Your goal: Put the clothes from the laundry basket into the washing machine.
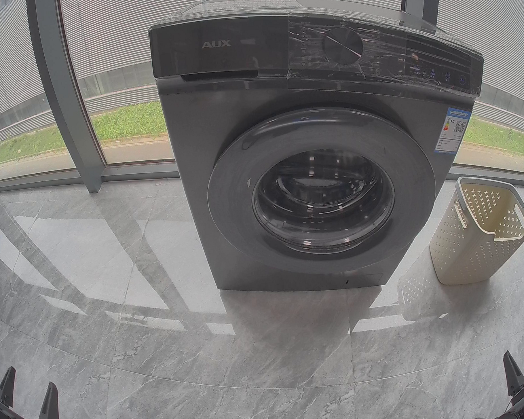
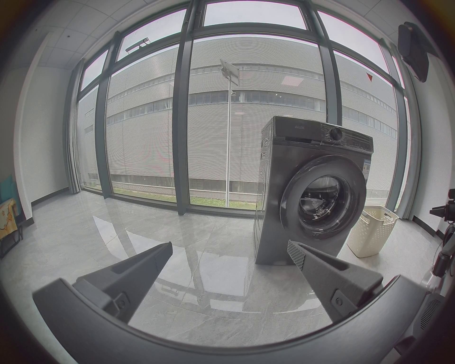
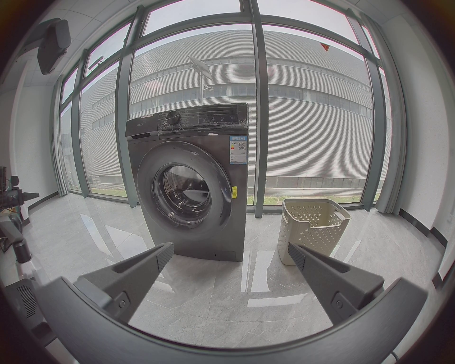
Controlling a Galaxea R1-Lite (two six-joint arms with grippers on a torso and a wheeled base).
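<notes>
Head view: washing machine [image 1: 320, 158] centre, round door shut. Laundry basket [image 1: 454, 250] stands upright on the floor just beside its right side. Left gripper [image 1: 30, 381] near-left and right gripper [image 1: 523, 345] near-right, both well short of the machine.
Left wrist view: left gripper's fingers [image 2: 137, 275] spread wide, holding nothing.
Right wrist view: right gripper's fingers [image 3: 332, 279] likewise apart, nothing between them.

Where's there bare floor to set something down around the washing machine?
Bare floor left of the washing machine, up to the window post, and in front of it. Tight only between machine and laundry basket on its right.
</notes>
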